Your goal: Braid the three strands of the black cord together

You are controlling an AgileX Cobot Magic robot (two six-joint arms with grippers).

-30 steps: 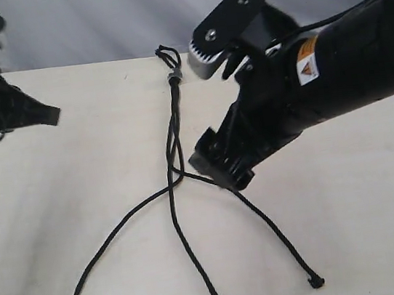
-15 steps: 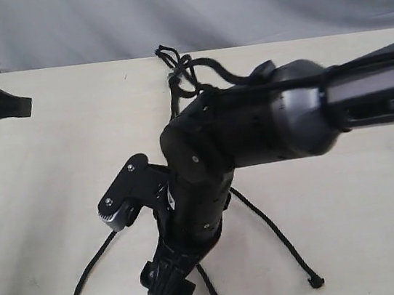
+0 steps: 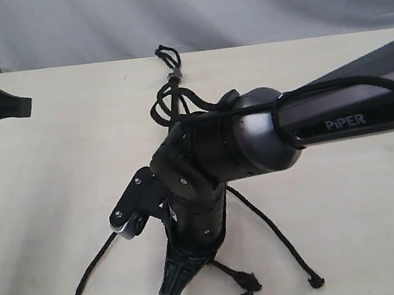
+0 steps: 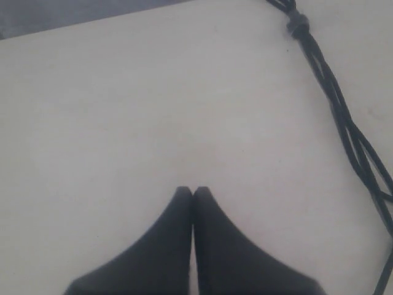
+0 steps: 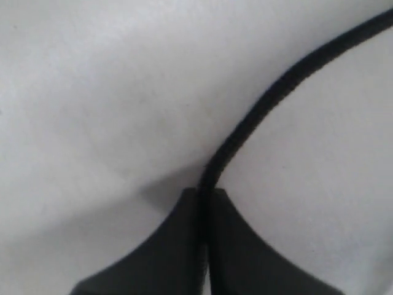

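1. Pale tabletop point(image 3: 55, 182) under a grey cloth backdrop point(image 3: 235, 3), and the black cord point(image 3: 173, 85) lies down the middle of it, loop point(image 3: 165, 51) and grey band point(image 3: 175, 73) at the far edge.
2. Right arm is reaching across the centre, and the right gripper point(image 3: 174, 288) points down at the near part of the table, fingertips on or just above the surface.
3. Up close, the right gripper point(image 5: 202, 193) has its jaws pressed together on a strand point(image 5: 270, 98), which comes straight out of the pinch and runs away across the table.
4. Which of the three it is, I cannot tell; the arm's body hides the pinch from where I stand.
5. One frayed tip point(image 3: 247, 285) lies curled just beside that gripper, on the right arm's side.
6. The two outer strands splay wide: one point(image 3: 90, 276) on the left arm's side, the other point(image 3: 271, 229) on the right arm's, each with its tip well clear of the gripper.
7. Left gripper point(image 3: 26, 105) sits off at the table's far left corner, well apart from the cord.
8. Its own camera shows the left gripper point(image 4: 193, 192) with jaws together and nothing between them, the cord point(image 4: 344, 117) running along one side of the frame.
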